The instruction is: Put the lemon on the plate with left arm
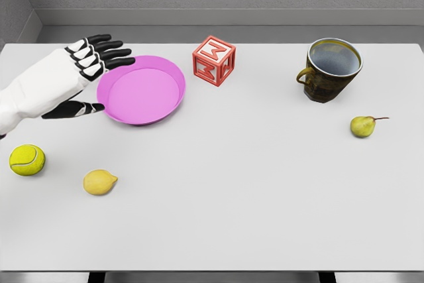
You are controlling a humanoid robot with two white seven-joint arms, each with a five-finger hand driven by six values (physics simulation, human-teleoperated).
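Observation:
A yellow lemon lies on the white table near the front left. Behind it sits a shallow pink plate with nothing on it. My left hand hovers at the plate's left rim, well behind the lemon and apart from it. Its black fingers are stretched out toward the right and its thumb is spread below them; it holds nothing. The right arm does not show.
A yellow-green tennis ball rests left of the lemon near the table's left edge. A red letter block stands right of the plate. A dark mug and a small pear are at the right.

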